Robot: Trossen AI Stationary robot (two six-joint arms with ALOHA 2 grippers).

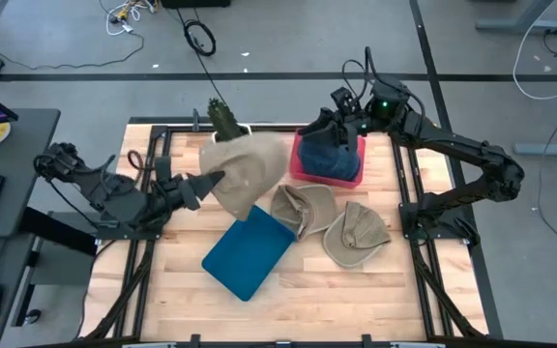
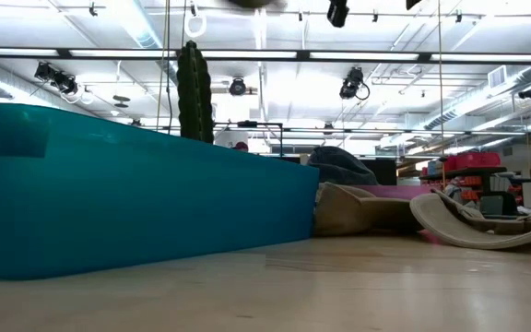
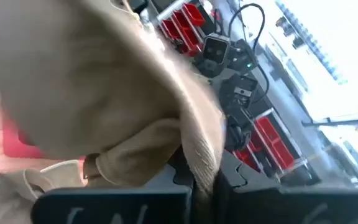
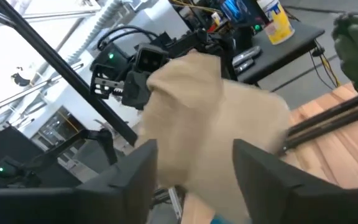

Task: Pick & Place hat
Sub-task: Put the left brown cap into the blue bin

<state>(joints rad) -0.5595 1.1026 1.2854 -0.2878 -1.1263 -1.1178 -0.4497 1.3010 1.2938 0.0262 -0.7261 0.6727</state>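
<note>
A beige hat hangs in the air over the table's far middle, held by my left gripper, which is shut on it and reaches in from the left. In the left wrist view the hat fills most of the picture. My right gripper is open and stands above a dark blue hat that lies in a pink bin; its fingers frame the beige hat farther off. Two more beige hats lie crown down on the table. My left gripper pinches the beige hat by its brim edge between the two fingers, coming level from the table's left. The hat is lifted clear of the table, and its crown spreads out to the right of the fingers.
A blue rectangular bin sits on the near middle of the table and fills the low view's left. A green cactus-like figure stands at the far edge behind the held hat. Bare wood shows at the near left and near right.
</note>
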